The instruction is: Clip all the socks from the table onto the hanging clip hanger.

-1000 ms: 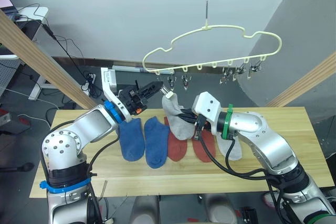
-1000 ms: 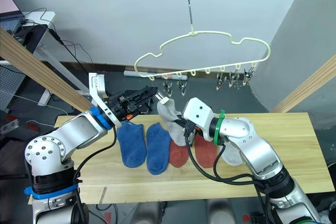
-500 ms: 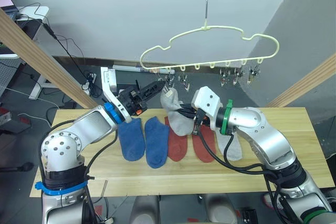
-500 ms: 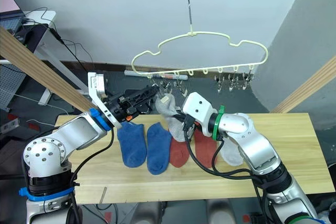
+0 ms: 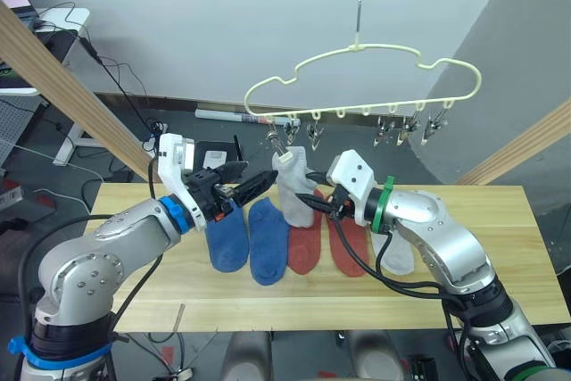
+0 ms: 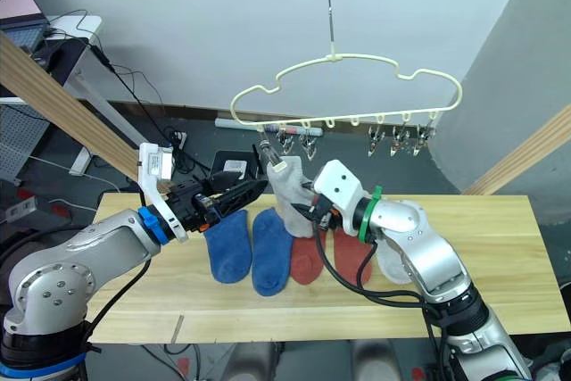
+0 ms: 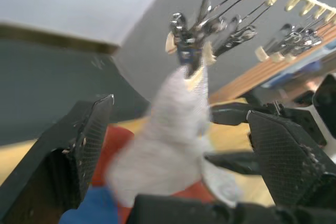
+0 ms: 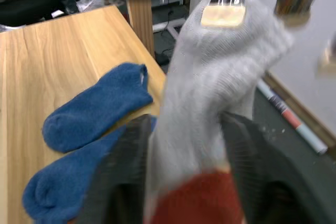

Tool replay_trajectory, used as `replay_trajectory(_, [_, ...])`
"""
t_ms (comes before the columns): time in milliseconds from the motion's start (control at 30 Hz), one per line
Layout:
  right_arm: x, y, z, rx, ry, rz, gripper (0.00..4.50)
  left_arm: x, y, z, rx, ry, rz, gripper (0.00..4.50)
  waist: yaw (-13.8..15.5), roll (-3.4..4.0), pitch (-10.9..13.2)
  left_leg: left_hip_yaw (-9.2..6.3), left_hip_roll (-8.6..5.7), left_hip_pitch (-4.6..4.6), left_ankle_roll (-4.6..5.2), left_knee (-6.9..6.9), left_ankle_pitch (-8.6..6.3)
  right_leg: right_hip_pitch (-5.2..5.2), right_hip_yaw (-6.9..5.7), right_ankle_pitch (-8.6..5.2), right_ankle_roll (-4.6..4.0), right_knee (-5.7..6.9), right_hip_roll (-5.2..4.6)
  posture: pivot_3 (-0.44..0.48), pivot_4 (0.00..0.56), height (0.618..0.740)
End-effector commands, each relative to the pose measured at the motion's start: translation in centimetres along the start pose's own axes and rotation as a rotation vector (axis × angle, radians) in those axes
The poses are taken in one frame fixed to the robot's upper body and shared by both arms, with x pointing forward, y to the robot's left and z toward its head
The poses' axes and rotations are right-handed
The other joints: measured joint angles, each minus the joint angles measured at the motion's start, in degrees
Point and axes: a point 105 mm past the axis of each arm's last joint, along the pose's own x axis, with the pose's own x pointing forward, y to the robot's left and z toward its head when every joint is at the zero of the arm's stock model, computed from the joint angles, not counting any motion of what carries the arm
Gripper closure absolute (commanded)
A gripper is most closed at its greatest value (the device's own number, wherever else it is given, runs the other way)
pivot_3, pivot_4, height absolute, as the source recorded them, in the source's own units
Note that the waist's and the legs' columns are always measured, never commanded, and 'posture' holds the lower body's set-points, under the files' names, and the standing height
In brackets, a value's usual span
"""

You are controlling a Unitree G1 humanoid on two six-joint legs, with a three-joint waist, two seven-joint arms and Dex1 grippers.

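Note:
The pale yellow-green clip hanger (image 5: 357, 45) hangs by its long hook over the table (image 5: 500, 247). A light grey sock (image 5: 290, 186) dangles from its leftmost metal clip (image 7: 188, 55). My left gripper (image 5: 259, 179) is open, just left of that sock and clear of it. My right gripper (image 5: 312, 202) is open, one finger (image 8: 123, 177) on each side of the sock's lower part. On the wood lie two blue socks (image 5: 227, 234) (image 5: 266, 238), two rust red socks (image 5: 303, 243) (image 5: 343, 243) and another grey sock (image 5: 397, 252), partly under my right arm.
Slanted wooden poles (image 5: 53, 69) (image 5: 526, 144) frame the table on both sides. Several free metal clips (image 5: 397, 129) hang along the hanger's right part. Cables and a white tube (image 5: 223, 115) lie on the floor behind. A desk (image 5: 53, 20) stands at the back left.
Both grippers have opened. My left gripper has drawn back down and left from the clip. The grey sock now hangs from the clip by itself.

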Motion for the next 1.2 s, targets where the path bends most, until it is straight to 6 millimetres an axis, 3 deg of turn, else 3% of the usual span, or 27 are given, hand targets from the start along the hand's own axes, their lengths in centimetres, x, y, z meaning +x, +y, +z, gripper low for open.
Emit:
replay_trajectory(33, [-2.6, -0.3, -0.2, 0.001, 0.002, -0.010, 1.02, 0.5, -1.2, 0.4, 0.178, -0.048, -0.017, 0.00, 0.3, 0.00, 0.0, 0.01, 0.00, -0.01, 0.01, 0.00, -0.01, 0.00, 0.01, 0.00, 0.00, -0.03, 0.00, -0.064, 0.311, 0.740])
replay_trajectory(133, [-4.6, -0.6, -0.8, 0.024, 0.027, -0.016, 0.03, 0.8, -1.5, 0.3, 0.274, -0.071, -0.005, 0.00, 0.3, 0.00, 0.0, 0.02, 0.00, -0.04, 0.05, -0.02, -0.03, 0.00, 0.01, 0.00, 0.00, -0.06, -0.01, -0.072, 0.308, 0.740])
replay_trajectory(300, [-6.9, 0.1, 2.5, 0.153, -0.120, 0.046, 0.03, 1.7, -1.8, 0.2, 0.397, -0.136, 0.036, 0.00, -0.6, 0.01, 0.0, 0.02, 0.06, -0.02, 0.08, 0.00, -0.04, 0.00, 0.02, 0.00, 0.00, 0.01, 0.02, -0.101, 0.308, 0.740])
replay_trajectory(533, [-7.3, 1.1, 6.4, 0.183, -0.263, 0.080, 0.03, 3.4, -2.5, 0.2, 0.471, -0.221, 0.052, 0.00, -0.9, 0.01, 0.0, 0.05, 0.05, 0.00, 0.09, 0.05, -0.04, 0.03, 0.04, 0.01, -0.01, 0.03, 0.04, -0.124, 0.307, 0.740])
replay_trajectory(667, [-7.2, 0.7, 7.3, 0.194, -0.289, 0.060, 0.03, 4.1, -2.6, 0.5, 0.547, -0.266, 0.056, 0.00, -1.1, 0.01, 0.0, 0.02, 0.04, -0.01, 0.09, 0.07, -0.03, 0.03, 0.00, 0.01, -0.01, 0.04, 0.04, -0.137, 0.309, 0.740])
replay_trajectory(767, [-7.2, 0.4, 7.5, 0.201, -0.293, 0.039, 0.00, 4.7, -2.8, 0.7, 0.608, -0.282, 0.026, 0.57, -1.2, 0.01, 0.0, 0.03, 0.04, -0.02, 0.09, 0.06, -0.04, 0.03, 0.00, 0.01, -0.01, 0.03, 0.04, -0.142, 0.309, 0.740])
replay_trajectory(933, [-7.1, 0.4, 7.6, 0.208, -0.293, 0.030, 0.00, 5.7, -2.3, 0.8, 0.647, -0.281, 0.020, 2.04, -1.5, 0.01, 0.0, 0.03, 0.04, -0.02, 0.10, 0.05, -0.04, 0.03, -0.01, 0.01, -0.01, 0.04, 0.03, -0.148, 0.310, 0.740])
replay_trajectory(1200, [-7.1, 0.4, 7.7, 0.208, -0.296, 0.017, 0.00, 6.9, -0.9, 1.4, 0.648, -0.298, 0.101, 2.04, -2.2, 0.01, 0.0, 0.02, 0.04, -0.01, 0.10, 0.08, -0.04, 0.03, -0.02, 0.01, 0.00, 0.09, 0.03, -0.162, 0.310, 0.740])
